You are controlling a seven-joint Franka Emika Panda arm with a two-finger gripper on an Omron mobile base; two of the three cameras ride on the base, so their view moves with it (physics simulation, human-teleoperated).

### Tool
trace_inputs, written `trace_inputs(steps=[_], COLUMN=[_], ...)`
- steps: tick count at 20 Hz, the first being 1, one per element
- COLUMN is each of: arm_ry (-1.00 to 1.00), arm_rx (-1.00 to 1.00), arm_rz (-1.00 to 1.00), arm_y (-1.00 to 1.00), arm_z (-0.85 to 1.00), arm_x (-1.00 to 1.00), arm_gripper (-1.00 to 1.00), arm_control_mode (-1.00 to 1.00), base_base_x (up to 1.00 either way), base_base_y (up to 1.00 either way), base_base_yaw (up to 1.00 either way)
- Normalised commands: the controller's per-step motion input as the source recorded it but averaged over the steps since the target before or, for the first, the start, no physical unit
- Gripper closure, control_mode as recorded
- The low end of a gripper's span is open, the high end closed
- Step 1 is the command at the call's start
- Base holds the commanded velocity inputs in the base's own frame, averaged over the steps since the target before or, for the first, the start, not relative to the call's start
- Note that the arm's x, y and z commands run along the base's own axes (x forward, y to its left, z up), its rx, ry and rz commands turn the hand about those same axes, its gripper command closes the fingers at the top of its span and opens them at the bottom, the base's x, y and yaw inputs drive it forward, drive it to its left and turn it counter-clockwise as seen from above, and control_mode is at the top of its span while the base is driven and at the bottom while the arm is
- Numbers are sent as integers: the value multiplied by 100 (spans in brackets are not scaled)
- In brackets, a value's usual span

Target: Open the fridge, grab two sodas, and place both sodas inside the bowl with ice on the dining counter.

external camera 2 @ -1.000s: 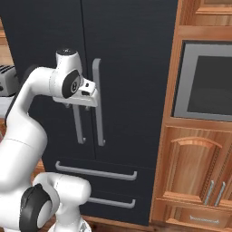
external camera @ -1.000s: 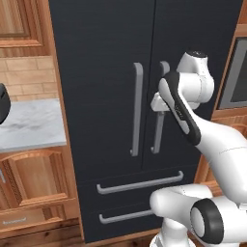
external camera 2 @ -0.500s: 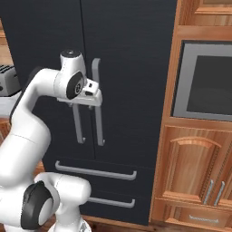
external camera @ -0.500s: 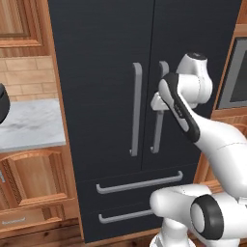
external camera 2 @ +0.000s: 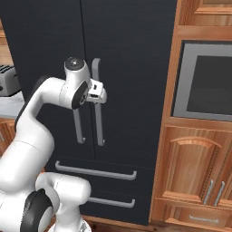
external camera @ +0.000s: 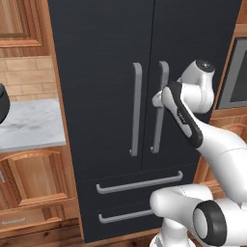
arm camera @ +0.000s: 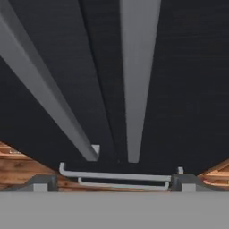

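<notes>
The gripper (arm camera: pixel 112 182) hangs spread wide and empty at the closed fridge's (external camera: pixel 106 58) right door handle (external camera: pixel 159 106).

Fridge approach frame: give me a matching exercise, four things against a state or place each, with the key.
Things:
1. fridge
2. gripper
3. toaster
4. wall oven

States or places:
A. set in the wooden cabinets right of the fridge
B. doors shut
C. on the counter left of the fridge
D. jaws wide open at the right door's handle, holding nothing

Pairs: 1-B, 2-D, 3-C, 4-A
</notes>
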Motion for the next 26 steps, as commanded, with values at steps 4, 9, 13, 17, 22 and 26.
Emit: trace_inputs(steps=[4,9,13,17,22,26], arm_ry=[-1,0,0,-2,0,0], arm_rx=[0,-1,0,-1,0,0], arm_rz=[-9,-9,-6,-1,0,0], arm_y=[-1,-5,-5,-12,-7,0], arm_z=[-9,-12,-17,-9,0,-7], arm_x=[48,51,40,28,27,31], arm_gripper=[-100,-100,-100,-100,-100,-100], arm_control_mode=[-100,-100,-100,-100,-100,-100], base_base_x=[0,0,0,0,0,0], base_base_y=[0,0,0,0,0,0], base_base_yaw=[0,0,0,0,0,0])
